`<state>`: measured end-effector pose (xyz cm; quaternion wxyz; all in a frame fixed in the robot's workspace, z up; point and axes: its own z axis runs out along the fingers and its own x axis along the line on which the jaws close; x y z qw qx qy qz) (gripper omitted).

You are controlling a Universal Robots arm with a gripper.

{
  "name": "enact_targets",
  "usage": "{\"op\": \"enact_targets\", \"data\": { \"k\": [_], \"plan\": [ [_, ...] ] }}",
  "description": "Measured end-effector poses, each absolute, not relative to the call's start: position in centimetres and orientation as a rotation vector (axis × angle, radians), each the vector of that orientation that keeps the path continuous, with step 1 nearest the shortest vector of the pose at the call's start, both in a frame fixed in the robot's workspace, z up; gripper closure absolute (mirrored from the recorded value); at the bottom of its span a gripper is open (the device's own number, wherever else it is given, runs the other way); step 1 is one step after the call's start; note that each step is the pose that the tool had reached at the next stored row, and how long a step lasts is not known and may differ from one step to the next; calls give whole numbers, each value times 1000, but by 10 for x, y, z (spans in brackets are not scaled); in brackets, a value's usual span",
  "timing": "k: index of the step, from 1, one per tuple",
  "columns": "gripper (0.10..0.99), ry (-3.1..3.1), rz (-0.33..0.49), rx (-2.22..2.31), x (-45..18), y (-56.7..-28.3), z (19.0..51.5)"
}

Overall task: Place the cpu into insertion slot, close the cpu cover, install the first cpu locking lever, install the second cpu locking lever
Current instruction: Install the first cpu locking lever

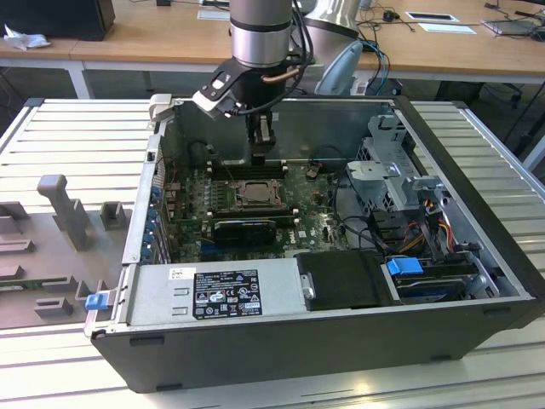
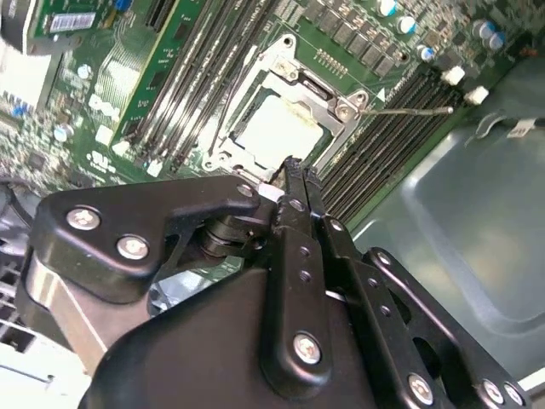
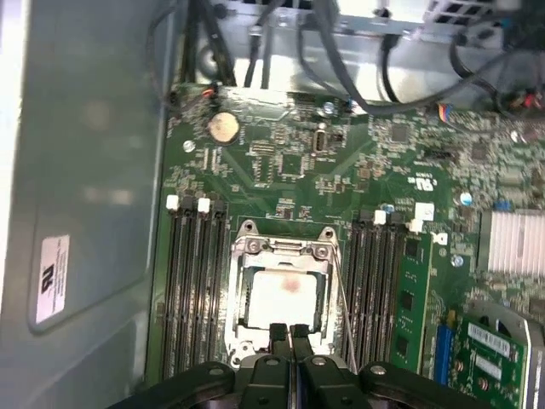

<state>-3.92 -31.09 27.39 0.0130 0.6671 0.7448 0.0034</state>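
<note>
The cpu [image 3: 281,294] [image 2: 274,128] lies flat in the insertion slot [image 1: 255,192], pale face up. The silvery cpu cover [image 3: 241,256] [image 2: 294,72] lies down around it as a frame. A thin wire locking lever [image 3: 343,298] [image 2: 409,109] runs along one side of the socket and stands away from the frame. My gripper [image 3: 289,331] [image 2: 295,169] [image 1: 262,141] hangs just above the socket's edge. Its two black fingers are pressed together, with nothing between them.
Black memory slots [image 3: 194,290] flank the socket on both sides. A long black ribbed card [image 1: 245,228] lies in front of it. The case's grey wall [image 3: 85,170] is close by, and cables [image 3: 358,77] cross the board's far end. A power supply [image 1: 213,290] and drive cage [image 1: 392,175] fill the case.
</note>
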Motion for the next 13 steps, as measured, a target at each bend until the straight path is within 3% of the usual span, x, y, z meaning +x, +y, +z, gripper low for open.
{"op": "enact_targets", "data": {
  "k": [13],
  "plan": [
    [937, 2592, 13, 1728, -39, -311, 274]
  ]
}}
